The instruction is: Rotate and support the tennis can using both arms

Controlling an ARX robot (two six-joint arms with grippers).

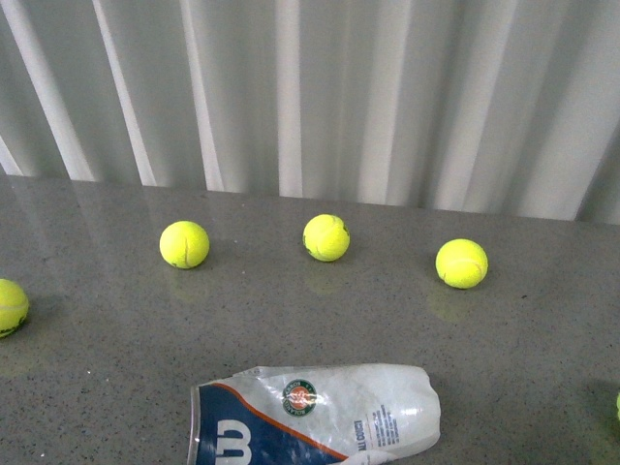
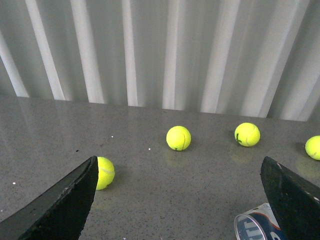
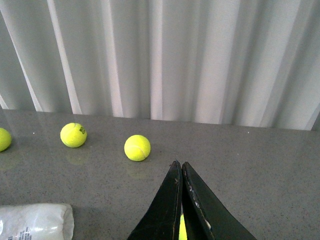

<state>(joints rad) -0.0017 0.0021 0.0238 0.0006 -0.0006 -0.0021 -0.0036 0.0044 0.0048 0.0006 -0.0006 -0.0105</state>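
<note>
Five fuzzy yellow-green balls sit apart on the speckled grey table; one can, clear crinkled plastic with a navy-white label and a round logo, lies on its side at the near edge. Left gripper has its flat black fingers spread wide. Right gripper is pinched closed, with a yellow sliver between its fingers, maybe a ball.

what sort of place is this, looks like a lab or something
Probably a staged robot test bench rather than a home or a court: a grey speckled tabletop, a plain pale curtain closing off the back, and tennis balls spread out near a tennis can lying on its side.
</note>
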